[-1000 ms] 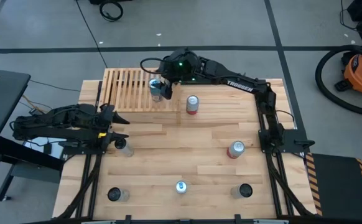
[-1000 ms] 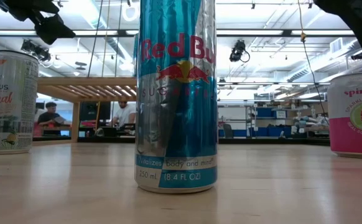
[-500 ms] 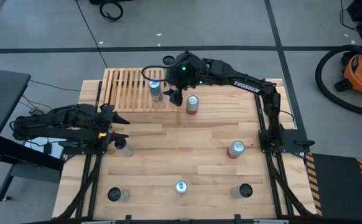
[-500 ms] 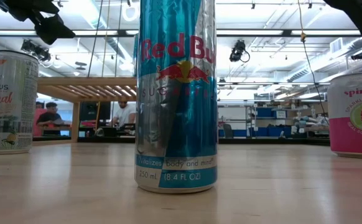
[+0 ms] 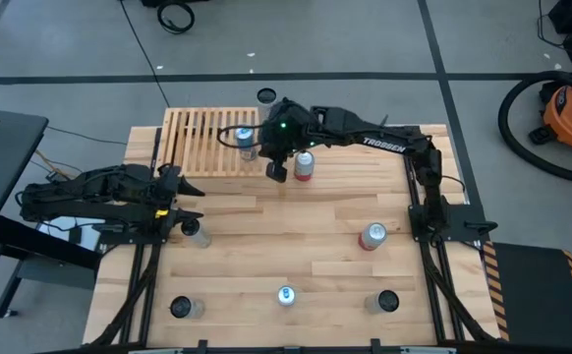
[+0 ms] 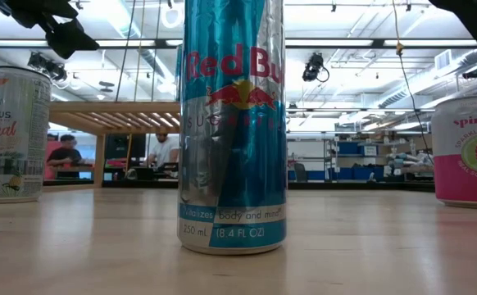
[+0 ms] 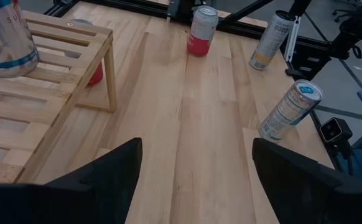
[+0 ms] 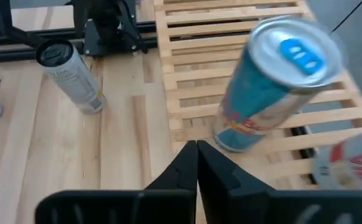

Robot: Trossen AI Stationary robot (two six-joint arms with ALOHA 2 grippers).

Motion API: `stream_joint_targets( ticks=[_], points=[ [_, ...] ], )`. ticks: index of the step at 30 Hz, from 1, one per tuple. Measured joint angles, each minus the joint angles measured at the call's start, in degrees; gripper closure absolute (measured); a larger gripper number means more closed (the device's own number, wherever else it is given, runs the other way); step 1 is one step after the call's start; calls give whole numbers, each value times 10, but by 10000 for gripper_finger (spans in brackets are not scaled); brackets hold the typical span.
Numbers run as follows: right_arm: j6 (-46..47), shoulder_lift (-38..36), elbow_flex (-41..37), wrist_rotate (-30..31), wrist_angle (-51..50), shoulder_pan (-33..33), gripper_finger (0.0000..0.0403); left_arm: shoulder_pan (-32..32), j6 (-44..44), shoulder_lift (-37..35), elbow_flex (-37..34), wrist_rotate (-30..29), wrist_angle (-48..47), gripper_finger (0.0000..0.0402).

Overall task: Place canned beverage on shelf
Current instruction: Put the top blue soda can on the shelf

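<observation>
Standing upright on the slatted shelf (image 5: 212, 141), near its right end, was the blue-and-silver can (image 5: 247, 143) that the task concerned, free of any grip. The right claw (image 5: 277, 170) hung just beside the shelf's right edge, between that can and a red can (image 5: 305, 165) on the worktop (image 5: 286, 236); its two fingers (image 8: 196, 165) were pressed together with nothing between them, pointing at the foot of the blue-and-silver can in the right wrist view. The left claw (image 5: 190, 203) waited at the worktop's left edge, fingers (image 7: 106, 171) spread apart and empty, beside a pale can (image 5: 198, 233). Elsewhere on the worktop stood a pink can (image 5: 371, 236) at right, a slim blue can (image 5: 286, 295) at the near centre, and two dark-topped cans (image 5: 183, 308) at the near corners. The low view was filled by the slim blue can (image 6: 233, 123), flanked by the pale can (image 6: 13, 135) and the pink can (image 6: 468, 152).
</observation>
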Motion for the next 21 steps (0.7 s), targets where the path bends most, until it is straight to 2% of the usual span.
stream_joint_targets(
  ticks=[4, 9, 13, 21],
  points=[
    [19, 0, -50, 3, 53, 4, 385, 0, 0, 0, 0, 0, 0, 88],
    [18, 0, -94, 34, 128, 15, 397, 0, 0, 0, 0, 0, 0, 88],
    [17, 1, -126, 44, 188, 19, 392, 0, 0, 0, 0, 0, 0, 88],
    [14, 1, -164, 104, 243, 27, 398, 0, 5, 0, 0, 0, 0, 88]
  ],
)
